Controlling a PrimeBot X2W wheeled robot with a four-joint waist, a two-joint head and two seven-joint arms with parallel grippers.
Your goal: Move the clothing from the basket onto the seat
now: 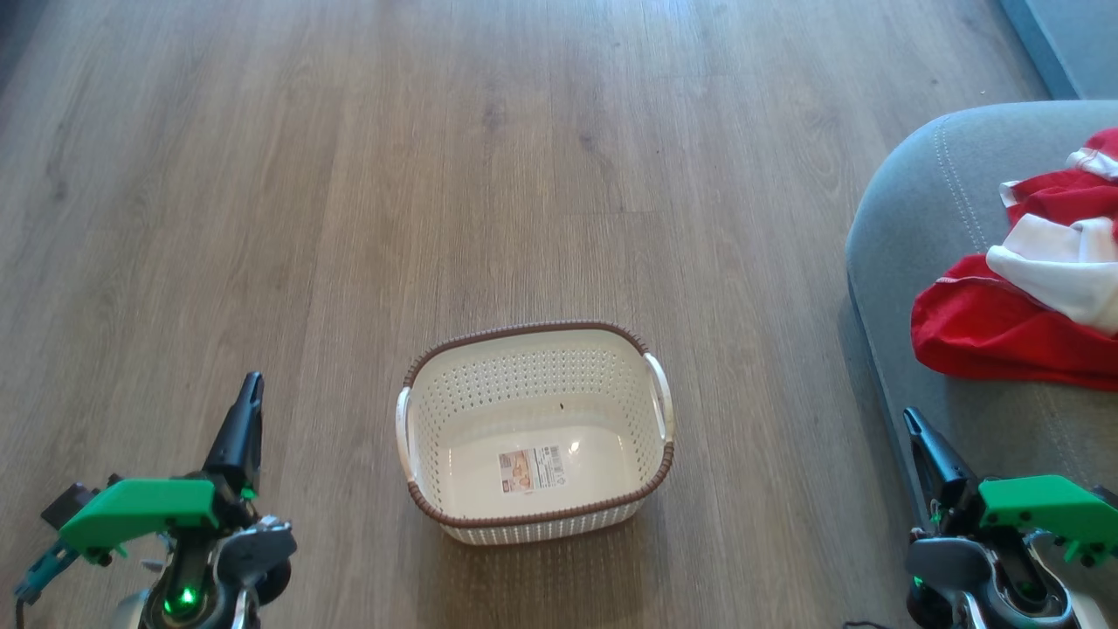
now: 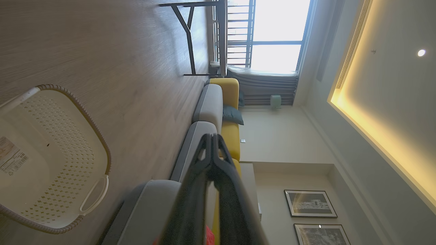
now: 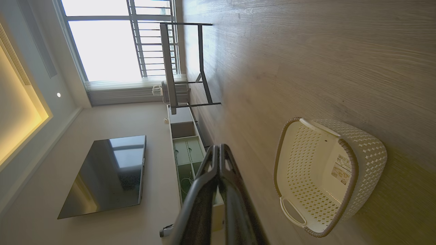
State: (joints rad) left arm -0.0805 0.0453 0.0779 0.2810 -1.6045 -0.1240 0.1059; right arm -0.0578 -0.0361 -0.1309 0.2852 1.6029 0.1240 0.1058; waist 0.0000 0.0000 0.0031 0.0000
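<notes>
The basket [image 1: 524, 384] sits empty on the floor [image 1: 349, 175]; the clothing [image 1: 1022, 323] lies on the seat [image 1: 926, 201]. The left hand [image 1: 251, 384] and right hand [image 1: 911, 418] are closed.

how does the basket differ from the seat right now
The basket is cream perforated plastic with a brown rim; the seat is grey-blue fabric. The basket is empty apart from a label sticker; the seat carries the red and white clothing. Both have rounded corners.
</notes>
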